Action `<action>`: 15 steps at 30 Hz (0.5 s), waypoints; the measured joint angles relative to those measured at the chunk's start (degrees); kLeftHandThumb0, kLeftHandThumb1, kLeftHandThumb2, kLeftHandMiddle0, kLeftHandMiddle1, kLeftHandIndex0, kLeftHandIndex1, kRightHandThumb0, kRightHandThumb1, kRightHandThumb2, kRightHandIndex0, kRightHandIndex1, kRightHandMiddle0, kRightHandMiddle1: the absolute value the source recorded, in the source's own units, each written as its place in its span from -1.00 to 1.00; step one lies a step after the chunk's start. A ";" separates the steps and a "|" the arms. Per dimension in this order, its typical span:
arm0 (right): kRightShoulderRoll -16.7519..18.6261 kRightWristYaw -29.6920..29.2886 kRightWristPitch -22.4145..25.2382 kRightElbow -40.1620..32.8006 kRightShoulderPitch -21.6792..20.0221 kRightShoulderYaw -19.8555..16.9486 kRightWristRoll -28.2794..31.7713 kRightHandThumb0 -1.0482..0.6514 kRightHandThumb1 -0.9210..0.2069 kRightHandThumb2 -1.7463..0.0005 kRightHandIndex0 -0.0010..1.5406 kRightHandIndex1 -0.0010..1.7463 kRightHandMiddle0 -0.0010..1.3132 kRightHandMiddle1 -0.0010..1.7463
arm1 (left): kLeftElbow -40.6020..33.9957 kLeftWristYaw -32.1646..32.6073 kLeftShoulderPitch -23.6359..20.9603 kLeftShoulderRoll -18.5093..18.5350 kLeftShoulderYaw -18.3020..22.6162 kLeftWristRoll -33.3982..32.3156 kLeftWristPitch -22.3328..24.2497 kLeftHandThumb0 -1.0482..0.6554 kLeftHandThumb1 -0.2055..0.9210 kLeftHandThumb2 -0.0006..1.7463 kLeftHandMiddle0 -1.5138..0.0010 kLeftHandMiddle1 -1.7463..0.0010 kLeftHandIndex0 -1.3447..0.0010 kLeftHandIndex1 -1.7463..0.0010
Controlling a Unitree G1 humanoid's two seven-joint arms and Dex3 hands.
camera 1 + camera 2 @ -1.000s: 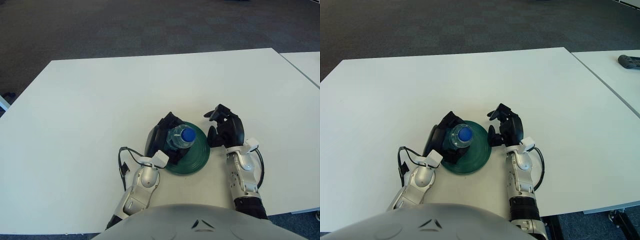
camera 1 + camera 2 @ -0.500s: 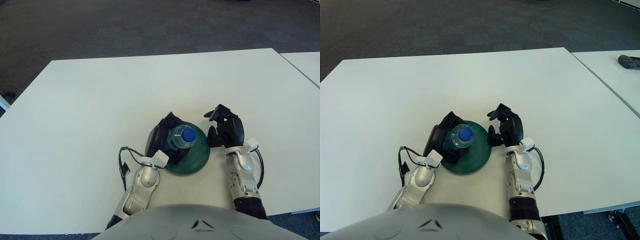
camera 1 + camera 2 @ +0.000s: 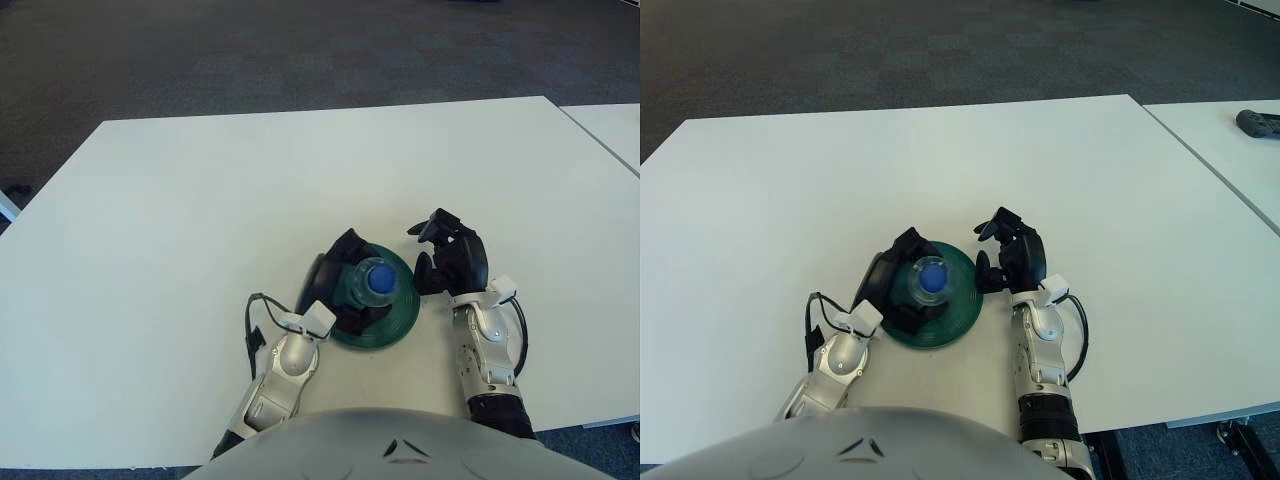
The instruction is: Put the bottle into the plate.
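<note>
Clear bottle (image 3: 373, 286) with blue cap is held tilted over the dark green plate (image 3: 399, 312), near-centre of the white table (image 3: 200, 200). Left hand (image 3: 338, 285) is wrapping its fingers around it. Right hand (image 3: 452, 262) is sitting just right of the plate rim, fingers loosely curled, holding nothing. Wide open tabletop far and left.

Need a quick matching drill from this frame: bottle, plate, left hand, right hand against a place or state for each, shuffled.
Things:
1. bottle
2. plate
3. left hand
4. right hand

Descriptions:
A. dark green, on the white table
B. holds nothing, just right of the plate
C. blue cap, held tilted over the plate
D. fingers wrapped around the bottle

Pairs: 1-C, 2-A, 3-D, 4-B
</note>
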 measured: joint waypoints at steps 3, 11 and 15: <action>0.05 -0.38 0.00 0.00 0.00 0.00 -0.42 0.22 0.80 -0.88 0.13 1.00 0.43 0.52 | 0.73 -0.62 0.20 0.10 -0.09 -0.71 -1.12 -0.54 0.86 -0.42 0.35 -0.29 0.69 -0.52; 0.10 -1.18 0.02 0.00 0.00 -0.05 -0.62 0.22 0.79 -0.87 0.12 1.00 0.42 0.53 | 2.47 -1.02 0.78 2.32 -0.80 2.49 -5.10 -0.88 0.99 -0.42 0.66 0.73 0.98 0.09; 0.14 -1.56 0.06 0.00 -0.01 -0.05 -0.62 0.22 0.79 -0.87 0.11 1.00 0.42 0.53 | 2.80 -1.00 0.90 3.03 -0.82 4.11 -5.58 -0.97 1.00 -0.38 0.79 0.90 0.99 0.44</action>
